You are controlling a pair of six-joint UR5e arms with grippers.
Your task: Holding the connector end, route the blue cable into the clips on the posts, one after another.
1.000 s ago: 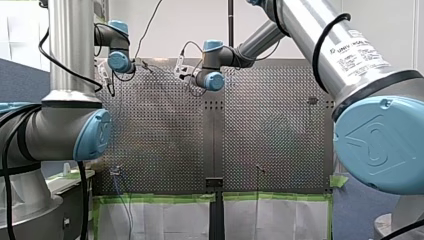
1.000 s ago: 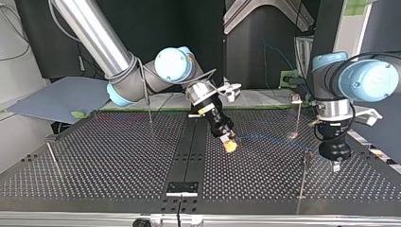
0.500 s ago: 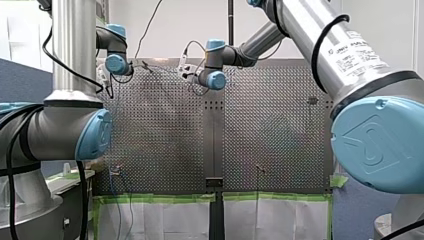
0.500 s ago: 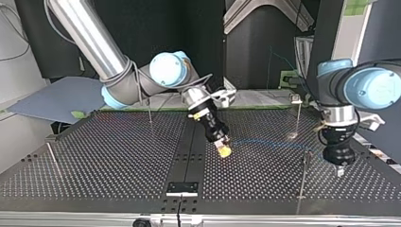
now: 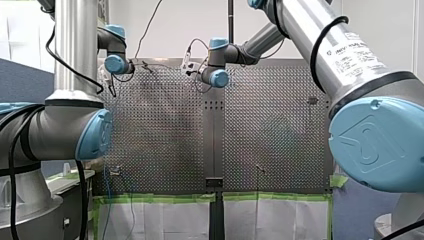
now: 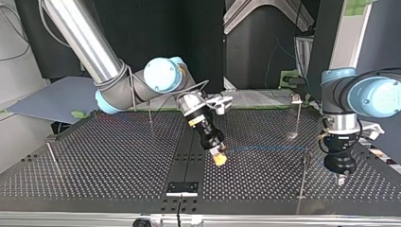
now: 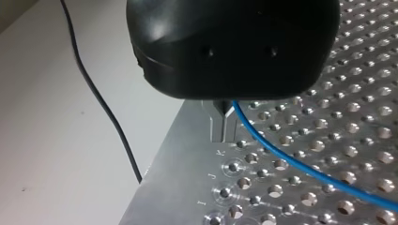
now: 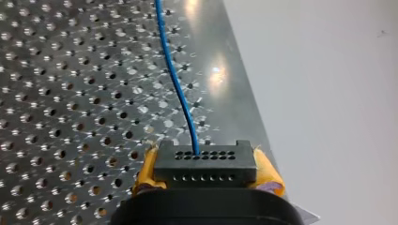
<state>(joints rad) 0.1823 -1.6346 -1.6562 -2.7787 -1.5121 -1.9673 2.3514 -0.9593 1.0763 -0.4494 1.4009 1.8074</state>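
right tool [image 6: 218,158] clamped on connector [image 8: 205,164], yellow pads. blue cable [image 6: 265,149] leaves it toward 3 o'clock in top view, low over tabletop [image 6: 118,156], up to post [image 6: 303,179]. left tool [image 7: 224,124] pinching blue cable.

Front view is bright. The white wall behind is the brightest thing in it, and the perforated table [image 5: 165,125] only gives a dull sheen with a darker smudge left of middle. Top view is moodier: black backdrop, light from above, and a glare patch at the foot of the far post [image 6: 298,118]. Right wrist view has hot spots and starry glints round the holes. In the left wrist view, my left gripper [image 7: 223,135] has a housing that's just a black lump.
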